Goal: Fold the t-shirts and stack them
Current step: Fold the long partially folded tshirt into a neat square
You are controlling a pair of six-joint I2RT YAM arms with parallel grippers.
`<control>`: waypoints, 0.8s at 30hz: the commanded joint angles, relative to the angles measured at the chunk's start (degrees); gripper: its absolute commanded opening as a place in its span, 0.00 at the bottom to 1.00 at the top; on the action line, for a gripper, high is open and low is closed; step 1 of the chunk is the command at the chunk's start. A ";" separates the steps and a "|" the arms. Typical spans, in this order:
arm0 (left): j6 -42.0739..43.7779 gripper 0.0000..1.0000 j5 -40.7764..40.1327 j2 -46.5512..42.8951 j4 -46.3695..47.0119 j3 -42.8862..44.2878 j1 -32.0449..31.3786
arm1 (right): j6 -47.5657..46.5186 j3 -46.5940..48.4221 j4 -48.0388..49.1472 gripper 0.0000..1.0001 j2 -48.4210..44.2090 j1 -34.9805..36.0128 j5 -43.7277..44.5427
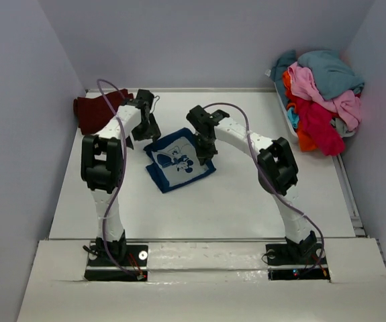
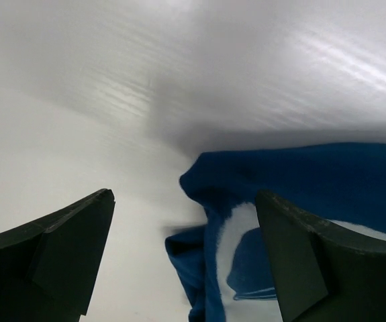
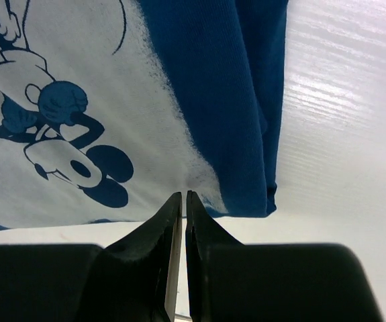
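My right hand (image 3: 182, 198) is closed tight, its tips at the hem of the folded navy t-shirt (image 1: 178, 166); I cannot tell whether any cloth is pinched. My left hand (image 2: 184, 196) is spread wide and holds nothing, poised over the shirt's other corner. If I pull with only 1 hand gripping, the fold could skew or fall open. The white table (image 1: 213, 208) looks smooth, so cloth may slide. Farther back lie a maroon t-shirt (image 1: 92, 111) on the left and a basket (image 1: 285, 114) heaped with more t-shirts (image 1: 323, 94) on the right. Pale walls (image 1: 199, 40) close 3 sides.
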 commanded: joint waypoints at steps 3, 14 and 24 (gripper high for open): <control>2.47 0.99 -5.76 -6.86 -5.96 10.99 -5.14 | -0.73 5.40 -1.51 0.15 0.65 0.26 1.53; -2.01 0.99 -5.15 -14.32 -5.89 -3.13 -15.42 | -0.99 9.88 -3.09 0.23 1.26 0.26 2.24; -5.44 0.99 -2.60 -18.37 -2.72 -15.45 -17.98 | -1.25 10.42 -0.37 0.23 7.23 0.26 1.01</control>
